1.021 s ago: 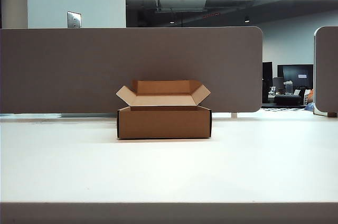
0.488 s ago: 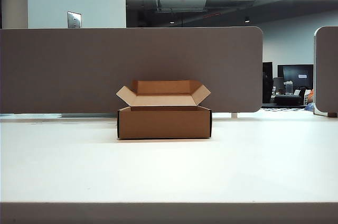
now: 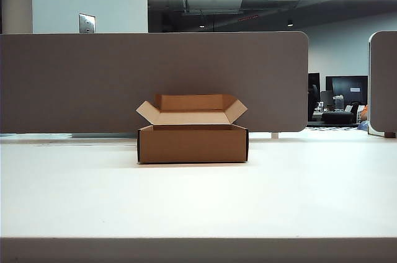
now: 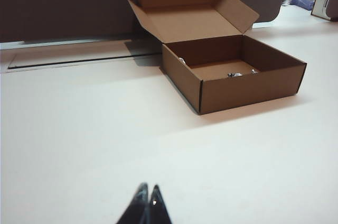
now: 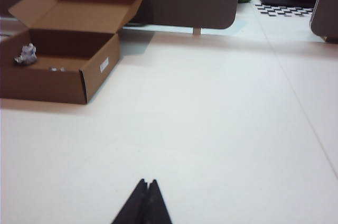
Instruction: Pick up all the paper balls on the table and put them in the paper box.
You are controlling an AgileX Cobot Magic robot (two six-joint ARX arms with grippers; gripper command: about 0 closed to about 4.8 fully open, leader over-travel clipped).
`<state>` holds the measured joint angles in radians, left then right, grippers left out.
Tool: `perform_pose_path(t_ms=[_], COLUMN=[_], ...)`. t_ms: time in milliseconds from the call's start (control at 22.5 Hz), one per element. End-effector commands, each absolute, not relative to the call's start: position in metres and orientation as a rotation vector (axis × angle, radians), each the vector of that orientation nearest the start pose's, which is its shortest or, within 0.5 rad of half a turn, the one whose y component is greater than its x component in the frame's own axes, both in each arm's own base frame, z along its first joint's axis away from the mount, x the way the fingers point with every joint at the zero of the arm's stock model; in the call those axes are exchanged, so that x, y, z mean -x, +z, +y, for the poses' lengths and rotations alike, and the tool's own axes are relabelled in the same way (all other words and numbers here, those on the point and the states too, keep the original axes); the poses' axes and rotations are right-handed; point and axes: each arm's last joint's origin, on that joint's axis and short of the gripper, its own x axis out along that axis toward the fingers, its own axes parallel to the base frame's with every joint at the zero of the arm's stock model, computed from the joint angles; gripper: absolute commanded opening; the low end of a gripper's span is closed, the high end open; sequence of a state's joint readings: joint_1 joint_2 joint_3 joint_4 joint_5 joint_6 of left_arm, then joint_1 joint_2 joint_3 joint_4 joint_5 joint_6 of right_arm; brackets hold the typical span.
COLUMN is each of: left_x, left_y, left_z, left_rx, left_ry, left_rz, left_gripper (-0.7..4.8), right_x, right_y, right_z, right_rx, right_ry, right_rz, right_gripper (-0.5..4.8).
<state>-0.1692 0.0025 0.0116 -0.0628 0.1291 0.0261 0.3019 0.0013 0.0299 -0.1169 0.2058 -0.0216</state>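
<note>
Exterior view: the box [image 3: 193, 142] sits open near the table's [image 3: 198, 201] far edge, against the partition [image 3: 155, 80]; neither arm shows.

Left wrist view: left gripper [image 4: 147, 203], jaws together, over bare table; paper balls [image 4: 234, 74] lie inside the box.

Right wrist view: right gripper [image 5: 146, 198], jaws together and empty; a ball [image 5: 26, 54] rests in the box.

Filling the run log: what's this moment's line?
paper balls: in paper box | table | left gripper: shut | right gripper: shut
</note>
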Motion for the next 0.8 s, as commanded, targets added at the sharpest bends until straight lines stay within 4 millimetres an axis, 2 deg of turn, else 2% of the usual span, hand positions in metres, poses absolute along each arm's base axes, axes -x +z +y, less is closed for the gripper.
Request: perform_pose_path(t_ms=[44, 311, 799], left_x=[-0.0954, -0.0958, -0.0957], left_y=[0.1605, 0.1609, 0.1601], left_z=[-0.0192, -0.0174, -0.0177], left_rx=[-0.036, -0.047, -0.048], left_ry=[-0.273, -0.207, -0.217], left_rz=[0.042, 0.038, 0.047], left_gripper=[-0.05, -0.05, -0.05], right_x=[-0.0939, -0.0939, -0.0938], right_y=[0.1542, 0.1543, 0.1537], right_z=[0.0229, 0.0229, 0.0230], right_rx=[0.059, 0.101, 0.102], right_ry=[0.094, 0.095, 0.098], right_rz=[0.095, 0.093, 0.099], right_gripper=[-0.05, -0.05, -0.05])
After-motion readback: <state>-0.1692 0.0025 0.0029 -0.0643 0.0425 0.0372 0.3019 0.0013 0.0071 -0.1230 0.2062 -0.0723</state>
